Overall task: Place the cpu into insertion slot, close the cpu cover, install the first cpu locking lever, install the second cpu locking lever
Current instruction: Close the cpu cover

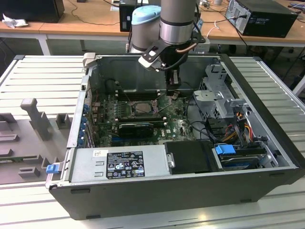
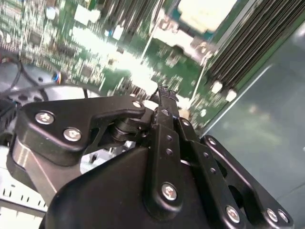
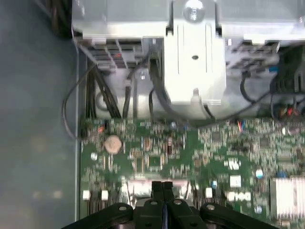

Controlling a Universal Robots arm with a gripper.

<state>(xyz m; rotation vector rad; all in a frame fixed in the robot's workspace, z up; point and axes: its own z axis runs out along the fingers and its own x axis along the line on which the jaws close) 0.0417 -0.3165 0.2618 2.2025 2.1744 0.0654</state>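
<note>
From my station I see the gripper (image 1: 173, 88) hanging inside the open computer case (image 1: 267, 102), low over the motherboard (image 1: 174, 125) near the board's far edge. In both wrist views its fingers (image 3: 156, 190) are pressed flat together with no gap between them, and I see nothing pinched there. In the second wrist view the closed tips of the gripper (image 2: 164, 91) hover just above green board beside the ends of the memory slots (image 2: 248, 43).

The insertion slot (image 1: 143, 108) lies on the motherboard on the exterior view's left of the gripper, near it but apart from it, just in front of the memory slots along the board's far edge. In the second wrist view a pale square top, which I take for the cpu (image 2: 206, 10), sits there inside a metal surround; I cannot tell how the levers stand.

Just in front of the slot lies a long black card (image 1: 136, 128). A coin cell (image 3: 113, 143) sits on the board beyond the fingertips. The metal drive cage (image 1: 217, 93) stands along the case's side on the exterior view's right, and the power supply (image 1: 119, 164) fills the case's near edge.
</note>
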